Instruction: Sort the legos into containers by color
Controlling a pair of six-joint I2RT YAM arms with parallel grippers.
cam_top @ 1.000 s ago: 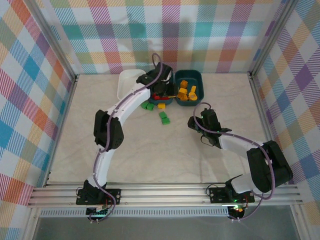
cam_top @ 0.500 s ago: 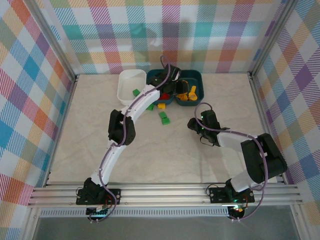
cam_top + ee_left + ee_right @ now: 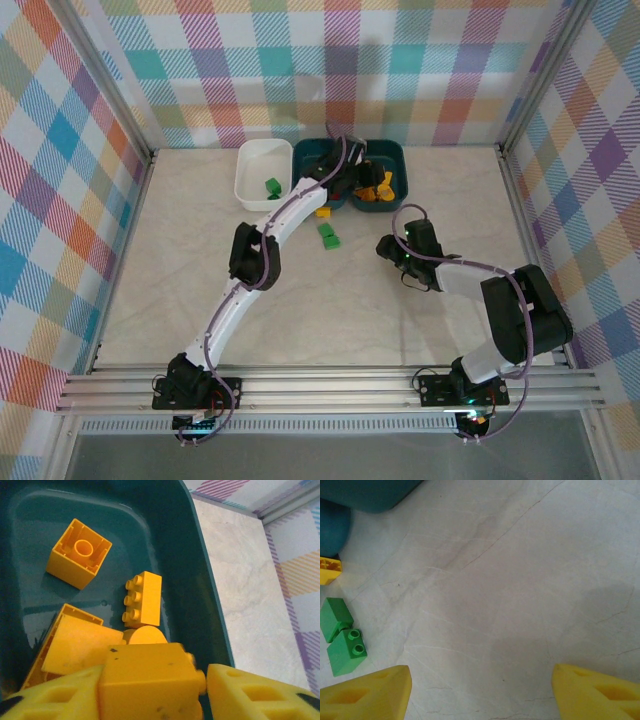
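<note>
Left gripper (image 3: pixel 152 680) is hovering over the right teal tub (image 3: pixel 202 580), with a yellow brick (image 3: pixel 145 672) sitting between its fingers (image 3: pixel 50 700). The brick is lying flush against one finger while a thin dark line is showing against the other, so whether it is being gripped or let go cannot be told.

The pale marbled table (image 3: pixel 200 280) is carrying everything. At its far edge the three tubs are sitting in a row, touching: the white tub (image 3: pixel 250 165) on the left, the middle teal tub (image 3: pixel 305 160), then the right teal one. The right gripper (image 3: pixel 482 672) is hanging over bare table nearer the arms, its fingers spread wide with nothing between them.

Inside the right teal tub a wide flat yellow piece (image 3: pixel 75 645) is lying by the left finger, a hollow square yellow brick (image 3: pixel 79 553) is lying upside down, and a narrow studded yellow brick (image 3: pixel 143 597) is resting on its side. Two green bricks are lying in the white tub. On the table near the tubs, two green bricks (image 3: pixel 347 652) are lying side by side, touching, and a small yellow-orange brick (image 3: pixel 330 570) is sitting just beside a teal tub's wall.
</note>
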